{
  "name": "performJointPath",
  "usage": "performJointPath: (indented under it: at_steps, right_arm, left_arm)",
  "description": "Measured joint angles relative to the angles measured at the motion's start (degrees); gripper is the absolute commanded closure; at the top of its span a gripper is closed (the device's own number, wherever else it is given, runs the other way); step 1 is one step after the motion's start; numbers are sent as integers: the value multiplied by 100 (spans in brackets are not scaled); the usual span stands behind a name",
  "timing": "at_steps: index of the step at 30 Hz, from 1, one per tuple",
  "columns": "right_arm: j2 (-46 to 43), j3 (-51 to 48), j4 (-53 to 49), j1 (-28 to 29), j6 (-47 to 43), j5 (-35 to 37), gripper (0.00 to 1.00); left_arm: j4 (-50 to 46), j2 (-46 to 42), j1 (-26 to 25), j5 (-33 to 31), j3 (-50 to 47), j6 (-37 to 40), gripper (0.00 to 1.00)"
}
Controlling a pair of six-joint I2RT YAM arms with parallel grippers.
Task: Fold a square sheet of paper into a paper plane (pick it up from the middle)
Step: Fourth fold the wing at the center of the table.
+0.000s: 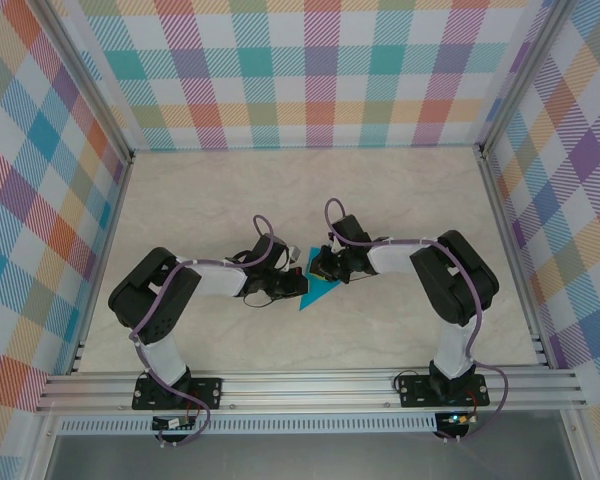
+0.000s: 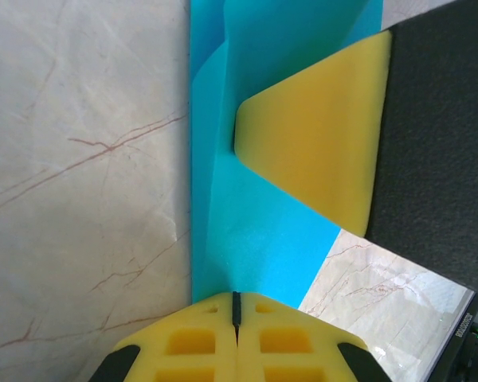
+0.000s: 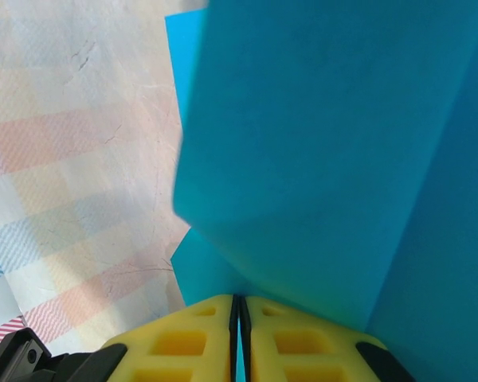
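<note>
Close up, the left gripper (image 2: 236, 306) is pinched shut on the near edge of the blue paper (image 2: 255, 247). The right gripper (image 3: 239, 309) is still slightly open at the paper, with a thin blue strip showing between its yellow fingers (image 3: 303, 342). The paper is partly folded and sits between the two, one right finger (image 2: 319, 151) presses on it a little farther on, and the table (image 2: 80, 159) lies beside it. To fold it well, I think both should hold tight, move slowly together and line up the edges before pressing the crease flat, or the thin paper may slip or tear.
</note>
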Motion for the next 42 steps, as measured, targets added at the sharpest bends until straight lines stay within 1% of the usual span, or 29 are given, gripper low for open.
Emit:
performJointPath:
  at_steps: [9, 12, 21, 26, 35, 42]
  right_arm:
    - [-120, 42, 66, 22, 2, -295, 87]
    - [-101, 96, 66, 48, 0, -297, 87]
    - [17, 297, -221, -22, -116, 264, 87]
    - [44, 234, -234, -203, -140, 319, 87]
    - [46, 234, -236, -282, -149, 173, 86]
    - [-155, 278, -216, -289, -149, -214, 85]
  left_arm:
    - [37, 20, 4, 24, 0, 0, 100]
    - [103, 46, 4, 61, 0, 0, 100]
    - [122, 52, 4, 68, -4, 2, 100]
    - [133, 61, 4, 76, -4, 2, 100]
    - [153, 74, 4, 101, -4, 24, 100]
    - [153, 85, 4, 107, -2, 24, 100]
